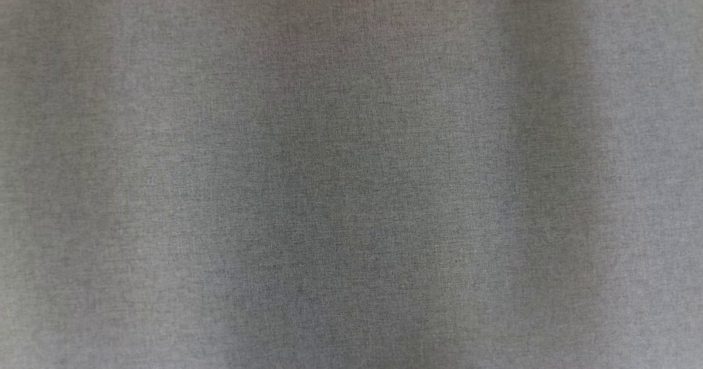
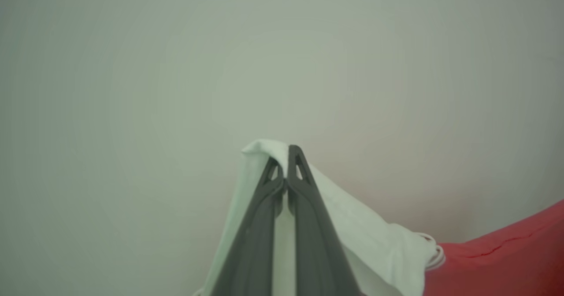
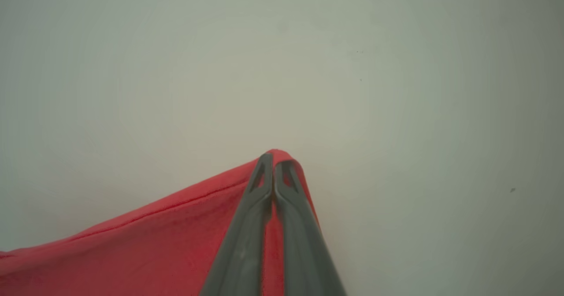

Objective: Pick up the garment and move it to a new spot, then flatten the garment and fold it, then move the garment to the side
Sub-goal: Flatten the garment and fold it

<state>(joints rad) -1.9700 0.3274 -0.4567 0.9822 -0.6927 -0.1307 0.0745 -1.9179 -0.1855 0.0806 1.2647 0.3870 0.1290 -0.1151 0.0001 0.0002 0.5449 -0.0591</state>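
The garment is red (image 3: 145, 247) with a white part (image 2: 379, 247). In the left wrist view my left gripper (image 2: 286, 155) is shut on a corner of the white cloth, which drapes over both fingers and runs down to the right, where it meets the red cloth (image 2: 506, 260). Over in the right wrist view my right gripper (image 3: 274, 159) is shut on a folded edge of the red cloth, which stretches away to the lower left. How the rest of the garment lies is hidden.
A plain pale surface (image 2: 176, 89) lies beyond the fingers in both wrist views; the same pale surface (image 3: 396, 111) carries a few tiny dark specks. The head view shows a grey woven cloth surface (image 1: 351, 171) crossed by soft vertical shadows.
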